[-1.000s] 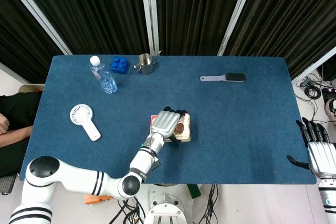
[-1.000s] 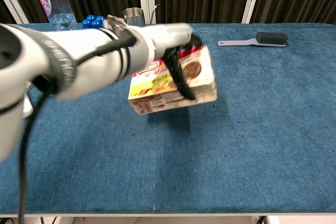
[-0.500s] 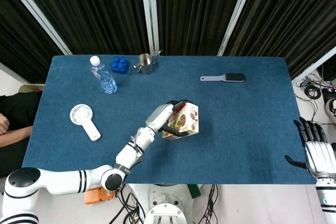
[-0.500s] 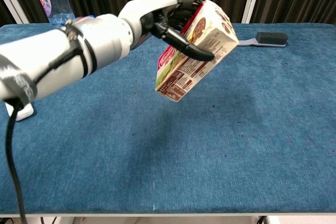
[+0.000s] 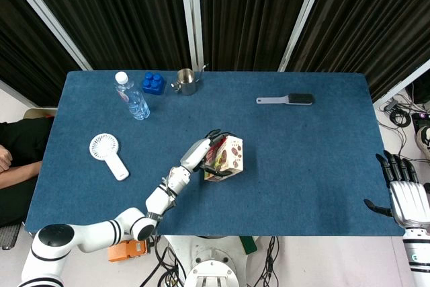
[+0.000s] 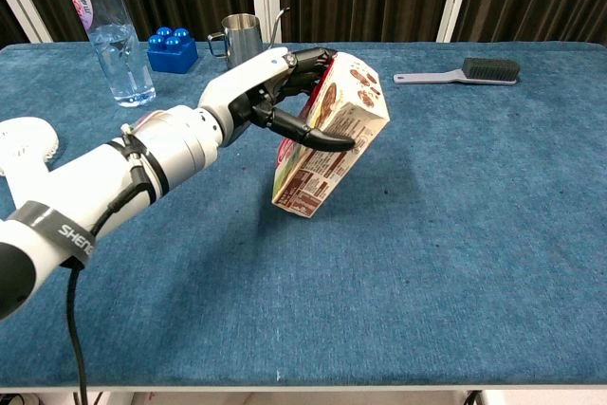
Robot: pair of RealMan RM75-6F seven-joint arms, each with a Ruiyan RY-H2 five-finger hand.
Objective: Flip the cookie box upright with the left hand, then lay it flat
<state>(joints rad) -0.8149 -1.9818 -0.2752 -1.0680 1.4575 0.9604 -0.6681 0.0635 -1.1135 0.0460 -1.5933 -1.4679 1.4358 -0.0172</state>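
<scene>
The cookie box (image 5: pixel 227 157) (image 6: pixel 334 143) is cream and red with cookie pictures. It stands tilted near the table's middle, its lower corner at or just above the blue cloth. My left hand (image 5: pixel 203 153) (image 6: pixel 276 98) grips it from the left, fingers wrapped around its far side and thumb across the side. My right hand (image 5: pixel 405 196) hangs off the table's right front corner, fingers spread, holding nothing; the chest view does not show it.
Along the far edge stand a water bottle (image 5: pixel 131 96) (image 6: pixel 102 27), a blue block (image 5: pixel 153 83) (image 6: pixel 173 48) and a metal cup (image 5: pixel 186 82) (image 6: pixel 239 33). A brush (image 5: pixel 286 99) (image 6: pixel 463 71) lies far right. A white hand fan (image 5: pixel 108 154) lies at the left.
My left hand lifted the box off the table, turned it toward upright, then lowered it nearer the cloth and slightly left. The right hand stayed put.
</scene>
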